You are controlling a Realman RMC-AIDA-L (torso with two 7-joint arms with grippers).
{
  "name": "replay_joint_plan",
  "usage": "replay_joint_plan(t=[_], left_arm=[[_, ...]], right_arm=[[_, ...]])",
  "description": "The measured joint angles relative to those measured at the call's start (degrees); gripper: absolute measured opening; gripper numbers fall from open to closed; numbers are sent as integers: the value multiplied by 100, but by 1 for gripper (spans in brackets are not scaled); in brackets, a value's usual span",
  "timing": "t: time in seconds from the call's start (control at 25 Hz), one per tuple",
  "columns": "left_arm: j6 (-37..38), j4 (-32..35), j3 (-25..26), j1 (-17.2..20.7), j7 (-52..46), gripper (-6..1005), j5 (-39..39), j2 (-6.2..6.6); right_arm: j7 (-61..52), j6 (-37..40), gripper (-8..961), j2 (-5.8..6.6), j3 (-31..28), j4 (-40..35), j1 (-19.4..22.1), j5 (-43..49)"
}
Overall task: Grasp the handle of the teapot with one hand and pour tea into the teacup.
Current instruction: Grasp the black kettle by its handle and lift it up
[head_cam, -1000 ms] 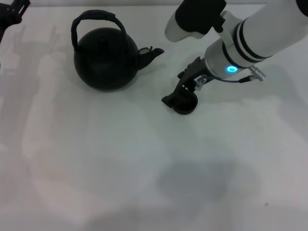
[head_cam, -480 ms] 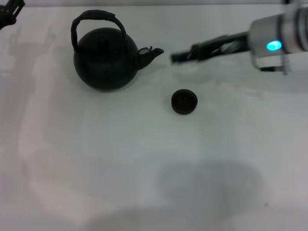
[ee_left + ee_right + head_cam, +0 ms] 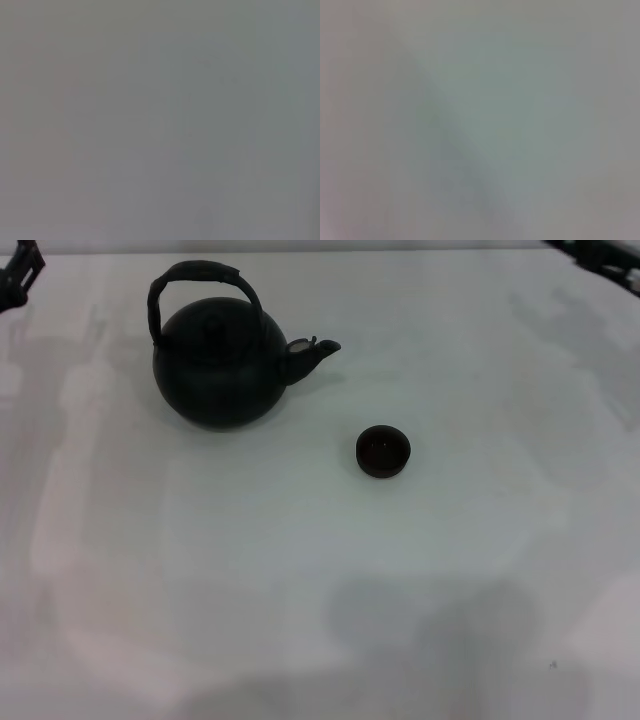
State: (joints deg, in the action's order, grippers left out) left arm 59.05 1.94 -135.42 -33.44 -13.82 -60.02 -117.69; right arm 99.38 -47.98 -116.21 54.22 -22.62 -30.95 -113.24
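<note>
Black gripper (image 3: 18,278) parts at corners

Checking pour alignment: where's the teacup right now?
Head view: the teacup stands alone on the table near centre, to the robot's right of the teapot, nearer the robot than its spout.

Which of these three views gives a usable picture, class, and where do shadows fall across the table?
Head view: usable; the teapot with its handle and the teacup read clearly, with soft grey shadows across the white table, darkest near the front edge. Left wrist view: a featureless grey blur. Right wrist view: pale blur, nothing recognisable.
</note>
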Motion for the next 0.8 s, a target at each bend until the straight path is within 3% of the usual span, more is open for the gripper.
replay_joint_plan(t=[0.2,0.32,0.68,0.8], left_arm=[[96,31,-16,239,-20,887,99,-53],[448,70,-20,592,-34,887,269,-84],[945,88,-18,1226,-319,887,756,-102],[1154,60,-20,1367,-576,887,1586,-89]], right_arm=[[2704,101,865,-3,-41,820,-65,-2347],[3659,139,864,1,-56,912,-84,-2884],[3906,382,864,52,-469,988,-59,-3339],[3932,580,864,64,-459,991,-75,-3300]])
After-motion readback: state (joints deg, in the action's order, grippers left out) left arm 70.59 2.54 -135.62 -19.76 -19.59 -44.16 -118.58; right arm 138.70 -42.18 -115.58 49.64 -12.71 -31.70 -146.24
